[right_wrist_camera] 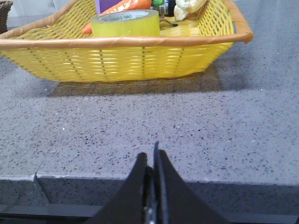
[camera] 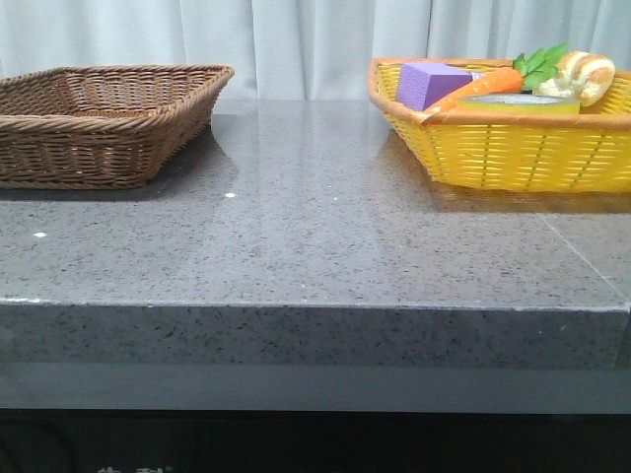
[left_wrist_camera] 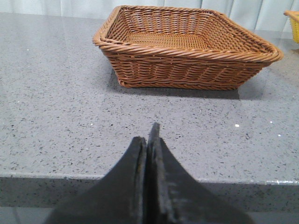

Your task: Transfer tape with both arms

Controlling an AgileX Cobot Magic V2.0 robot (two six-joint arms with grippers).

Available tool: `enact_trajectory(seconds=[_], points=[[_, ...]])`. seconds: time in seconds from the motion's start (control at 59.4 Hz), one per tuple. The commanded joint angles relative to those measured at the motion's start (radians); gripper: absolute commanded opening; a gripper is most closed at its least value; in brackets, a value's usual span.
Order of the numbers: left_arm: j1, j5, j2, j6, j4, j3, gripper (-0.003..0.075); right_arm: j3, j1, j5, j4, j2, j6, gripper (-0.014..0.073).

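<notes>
The yellow tape roll (right_wrist_camera: 126,23) lies flat in the yellow basket (right_wrist_camera: 117,58), near its front wall; the front view shows its top edge (camera: 520,103) just over the rim. My right gripper (right_wrist_camera: 150,156) is shut and empty, hanging at the table's front edge well short of the basket. My left gripper (left_wrist_camera: 147,135) is shut too, with nothing in it, at the front edge facing the brown wicker basket (left_wrist_camera: 187,65). Neither arm shows in the front view.
The yellow basket (camera: 513,148) at the back right also holds a purple block (camera: 431,84), a toy carrot (camera: 488,87) and a bread-like toy (camera: 587,74). The brown basket (camera: 99,133) at the back left holds nothing. Grey stone tabletop (camera: 315,236) lies between them.
</notes>
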Motion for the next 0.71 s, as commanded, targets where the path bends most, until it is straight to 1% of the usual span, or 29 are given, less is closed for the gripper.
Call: enact_trajectory(seconds=[0.0,0.556,0.623,0.69], points=[[0.001,-0.085,-0.019,-0.014,-0.009,0.039,-0.002,-0.026,0.001,-0.07,-0.003,-0.025,-0.002,-0.0069],[0.001,-0.085,-0.019,-0.014,-0.009,0.039,-0.002,-0.026,0.001,-0.07,-0.003,-0.025,-0.002,-0.0069],[0.001,-0.087,-0.019,-0.014,0.028,0.039,-0.002,-0.026,0.001,-0.07,-0.003,-0.025,-0.002,-0.0069],[0.001,-0.089,-0.019,-0.014,0.031,0.039,-0.002,-0.026,0.001,-0.07,-0.003,-0.025,-0.002,-0.0069]])
